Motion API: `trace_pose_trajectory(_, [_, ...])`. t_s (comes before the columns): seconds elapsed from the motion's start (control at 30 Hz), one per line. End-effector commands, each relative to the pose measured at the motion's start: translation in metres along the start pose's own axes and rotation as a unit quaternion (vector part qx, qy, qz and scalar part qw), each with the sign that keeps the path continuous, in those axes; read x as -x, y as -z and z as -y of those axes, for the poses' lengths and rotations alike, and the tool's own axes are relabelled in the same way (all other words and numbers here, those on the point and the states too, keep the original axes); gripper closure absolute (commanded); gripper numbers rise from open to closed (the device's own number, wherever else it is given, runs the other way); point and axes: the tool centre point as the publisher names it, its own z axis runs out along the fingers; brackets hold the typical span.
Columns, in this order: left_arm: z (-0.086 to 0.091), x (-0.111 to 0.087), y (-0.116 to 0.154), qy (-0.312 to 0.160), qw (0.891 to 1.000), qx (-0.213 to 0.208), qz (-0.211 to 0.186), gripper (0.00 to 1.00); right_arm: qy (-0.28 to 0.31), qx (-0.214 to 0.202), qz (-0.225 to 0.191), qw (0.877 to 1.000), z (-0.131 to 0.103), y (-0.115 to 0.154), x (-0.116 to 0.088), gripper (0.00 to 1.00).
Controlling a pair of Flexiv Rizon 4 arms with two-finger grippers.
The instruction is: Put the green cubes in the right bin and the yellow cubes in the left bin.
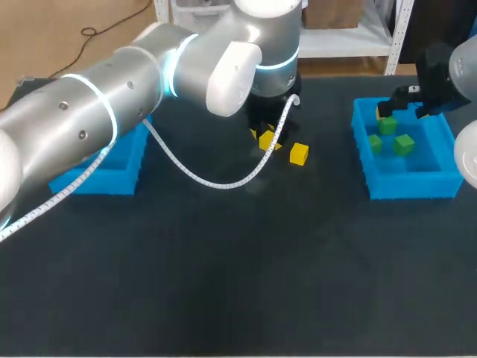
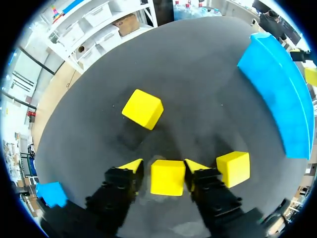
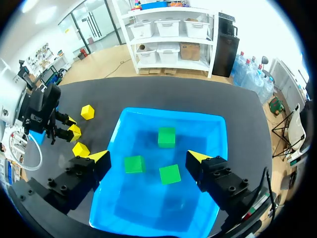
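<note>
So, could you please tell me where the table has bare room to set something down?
The wide near stretch of table, on the robot's side of the cable, is bare, as is the strip between the yellow cubes and the right bin. It is crowded around the left gripper, among those three cubes.

Green cubes (image 1: 404,143) in right bin (image 1: 410,186), yellow cubes (image 1: 299,154) on table (image 1: 223,283)

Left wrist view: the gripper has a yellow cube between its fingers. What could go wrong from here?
A second yellow cube lies close beside one finger of the left gripper; opening may knock it away. The cube between the fingers looks about centred, but it might still twist. The white cable hanging from the arm could sweep that second cube.
</note>
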Motion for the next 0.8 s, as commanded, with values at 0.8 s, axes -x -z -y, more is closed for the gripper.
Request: trace_pose_trajectory(0.8, [-0.172, -0.115, 0.144, 0.163, 0.973, 0.121, 0.112, 1.0, -0.001, -0.004, 0.003, 1.0, -0.002, 0.002, -0.002, 0.0])
